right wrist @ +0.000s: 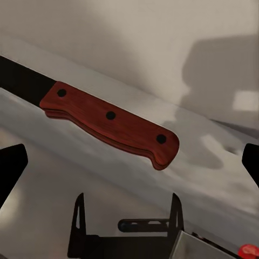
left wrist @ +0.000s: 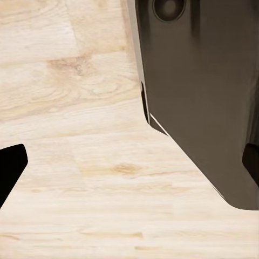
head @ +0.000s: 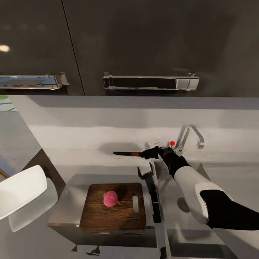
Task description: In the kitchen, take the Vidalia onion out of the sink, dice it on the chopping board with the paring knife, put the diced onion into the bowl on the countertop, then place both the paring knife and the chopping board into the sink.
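The head view shows the grey table [head: 230,180] with the sink [head: 187,216] at the right, then the chopping board [head: 113,207] in front of it to the left, a white chair [head: 21,190] at the left edge, the Vidalia onion [head: 110,198] lying on the middle of the board, and the paring knife [head: 126,154] at the back near the chrome tap [head: 190,138]. The right gripper [head: 145,154] is at the knife's handle, but I cannot tell from here whether it grips it. In the right wrist view the red-brown handle [right wrist: 110,124] lies between the two wide-apart fingertips [right wrist: 11,167], not touched by them, so the gripper seems open and empty. To grasp well, I think it should come closer, centre on the handle and close across the flat sides, keeping the blade level. The left wrist view gives other information: a pale wooden floor [left wrist: 70,162] and a dark cabinet front [left wrist: 205,97], two black fingertips wide apart at the side edges; the left gripper seems open.
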### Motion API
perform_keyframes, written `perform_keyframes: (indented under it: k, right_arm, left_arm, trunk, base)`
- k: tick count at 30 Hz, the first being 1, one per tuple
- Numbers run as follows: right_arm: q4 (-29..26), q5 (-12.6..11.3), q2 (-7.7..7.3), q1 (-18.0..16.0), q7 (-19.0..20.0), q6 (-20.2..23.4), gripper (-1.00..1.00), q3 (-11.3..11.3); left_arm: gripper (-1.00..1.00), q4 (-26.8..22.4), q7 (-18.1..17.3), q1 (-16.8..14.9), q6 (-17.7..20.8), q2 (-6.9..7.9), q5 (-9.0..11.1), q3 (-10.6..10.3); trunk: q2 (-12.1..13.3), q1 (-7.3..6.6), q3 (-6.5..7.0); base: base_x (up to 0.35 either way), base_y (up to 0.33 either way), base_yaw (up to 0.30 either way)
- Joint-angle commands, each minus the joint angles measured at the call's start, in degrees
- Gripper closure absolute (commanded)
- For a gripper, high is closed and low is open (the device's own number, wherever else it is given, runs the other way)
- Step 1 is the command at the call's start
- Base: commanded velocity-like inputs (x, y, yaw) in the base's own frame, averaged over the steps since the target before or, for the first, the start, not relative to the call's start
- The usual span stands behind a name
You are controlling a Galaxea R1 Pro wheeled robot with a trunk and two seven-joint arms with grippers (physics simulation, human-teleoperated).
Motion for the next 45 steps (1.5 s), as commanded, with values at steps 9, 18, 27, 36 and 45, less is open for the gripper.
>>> perform_keyframes:
  k: [9,18,27,36,45]
  right_arm:
    - [-0.1,0.5,0.00,0.0,0.3,0.3,-1.00,0.0]
    - [-0.1,0.5,0.00,0.0,0.3,0.3,-1.00,0.0]
    - [-0.1,0.5,0.00,0.0,0.2,0.3,-1.00,0.0]
    - [-0.2,0.6,0.00,0.0,0.1,0.3,-1.00,0.0]
    - [-0.2,0.5,0.07,0.0,0.2,0.2,-1.00,0.0]
  left_arm:
    - [-1.00,0.0,0.1,0.0,0.2,-0.01,0.5,-0.5]
    - [-1.00,0.0,0.1,0.0,0.2,-0.09,0.5,-0.5]
    - [-1.00,0.0,0.1,0.0,0.2,-0.35,0.5,-0.5]
    - [-1.00,0.0,0.1,0.0,0.2,-0.36,0.5,-0.5]
    - [-1.00,0.0,0.1,0.0,0.2,-0.36,0.5,-0.5]
  trunk:
    - [-0.1,0.03,-0.10]
    - [-0.1,0.03,-0.10]
    - [-0.1,0.03,-0.10]
    - [-0.1,0.03,-0.10]
    - [-0.1,0.03,-0.10]
  base:
    - [0.011,0.000,0.000]
    - [0.077,0.000,0.000]
    - [0.003,0.000,0.000]
    - [0.000,0.000,0.000]
    - [0.000,0.000,0.000]
